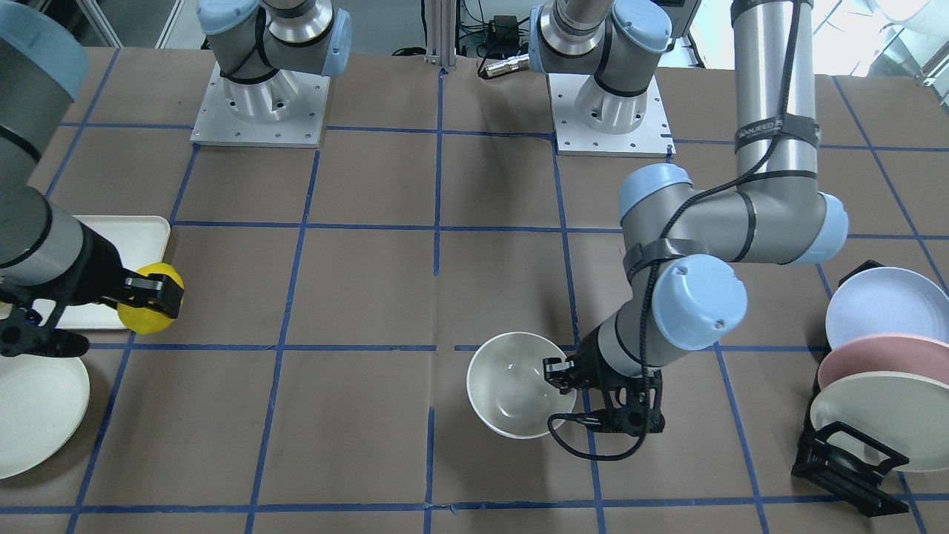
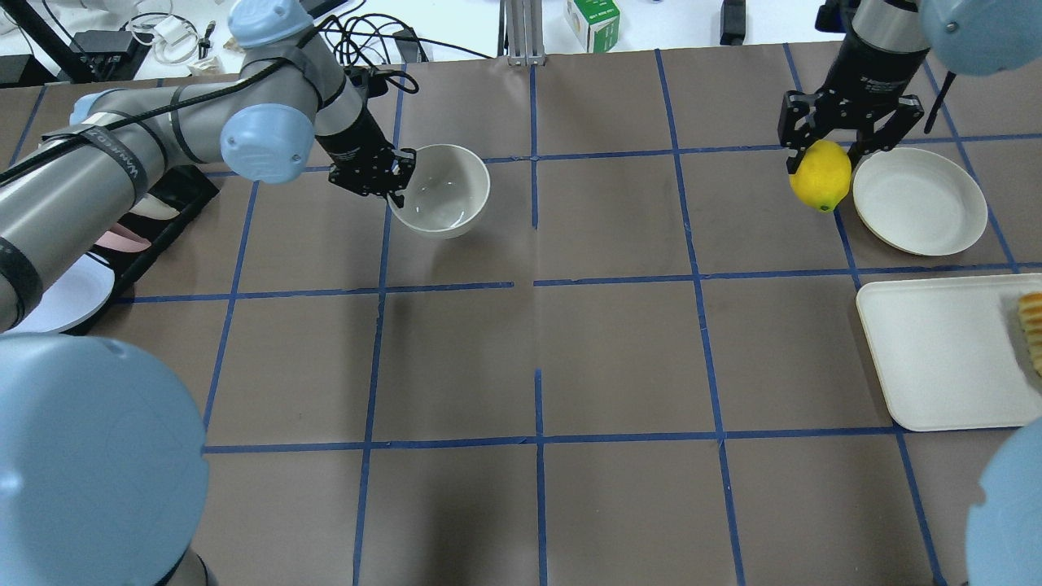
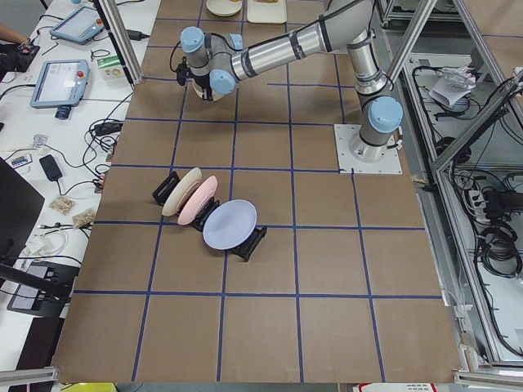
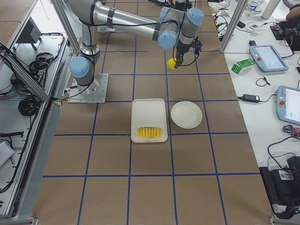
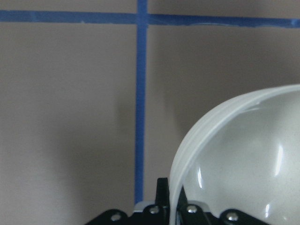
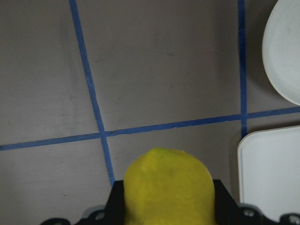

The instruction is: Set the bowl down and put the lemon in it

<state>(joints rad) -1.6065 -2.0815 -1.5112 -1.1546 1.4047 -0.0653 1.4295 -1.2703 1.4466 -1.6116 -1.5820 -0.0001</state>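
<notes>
The cream bowl is held in the air above the table on the far left-centre. My left gripper is shut on its left rim, one finger inside and one outside, as the left wrist view shows on the bowl. It also shows in the front view. The bowl is empty. My right gripper is shut on the yellow lemon and holds it above the table at the far right, just left of the flat plate. The lemon fills the bottom of the right wrist view.
A flat cream plate lies right of the lemon. A white tray with orange-yellow slices lies nearer the robot. A black rack of pastel plates stands on the robot's left side. Brown paper with blue tape lines lies between bowl and lemon.
</notes>
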